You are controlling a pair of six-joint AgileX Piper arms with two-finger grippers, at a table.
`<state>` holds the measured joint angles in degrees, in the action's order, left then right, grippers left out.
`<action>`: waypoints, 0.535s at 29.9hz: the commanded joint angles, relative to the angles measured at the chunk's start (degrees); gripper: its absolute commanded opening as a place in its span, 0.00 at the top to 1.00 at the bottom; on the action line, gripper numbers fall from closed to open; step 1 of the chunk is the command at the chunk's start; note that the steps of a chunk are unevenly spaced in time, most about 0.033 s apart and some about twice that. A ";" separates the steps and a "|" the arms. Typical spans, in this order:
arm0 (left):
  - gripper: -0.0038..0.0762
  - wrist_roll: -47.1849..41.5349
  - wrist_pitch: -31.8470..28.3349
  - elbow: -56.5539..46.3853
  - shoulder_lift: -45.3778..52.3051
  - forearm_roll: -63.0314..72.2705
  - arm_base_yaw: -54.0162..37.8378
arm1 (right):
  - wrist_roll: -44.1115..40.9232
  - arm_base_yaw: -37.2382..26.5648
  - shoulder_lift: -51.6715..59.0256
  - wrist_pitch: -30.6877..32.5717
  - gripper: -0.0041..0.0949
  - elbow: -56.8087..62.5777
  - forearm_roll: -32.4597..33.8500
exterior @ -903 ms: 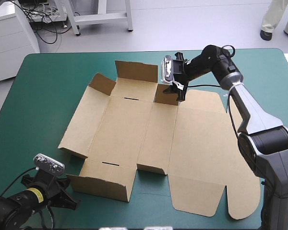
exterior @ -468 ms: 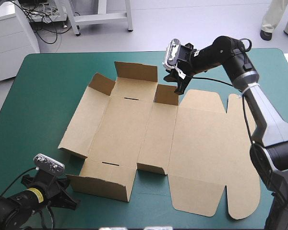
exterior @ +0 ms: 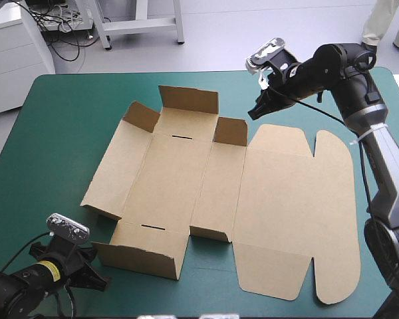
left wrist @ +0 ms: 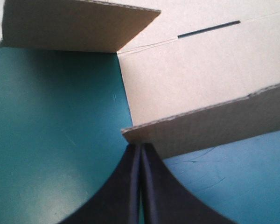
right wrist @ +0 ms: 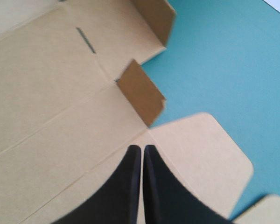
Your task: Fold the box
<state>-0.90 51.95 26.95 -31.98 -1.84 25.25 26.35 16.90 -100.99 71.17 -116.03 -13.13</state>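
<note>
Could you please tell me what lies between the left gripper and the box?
Nothing; the left gripper is right against the near flap of the box.

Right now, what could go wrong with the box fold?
1. The right hand is shut and clear of the box; the far flap stands unheld and may drop flat.
2. The left hand, shut, sits at the corner of the near wall; a forward move could shove the whole sheet rather than fold it.
</note>
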 commanded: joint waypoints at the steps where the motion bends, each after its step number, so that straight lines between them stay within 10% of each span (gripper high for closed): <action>1: 0.99 -0.44 -1.71 2.04 -0.19 -0.07 0.08 | -10.86 -0.09 5.85 0.24 0.96 1.67 8.97; 16: 0.99 -0.33 12.34 21.31 -0.54 -0.07 0.08 | -16.72 -1.34 32.79 -13.23 0.96 40.79 15.45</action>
<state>-0.90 66.25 43.36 -31.98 -1.84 25.25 11.12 16.30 -74.48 63.14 -79.80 2.00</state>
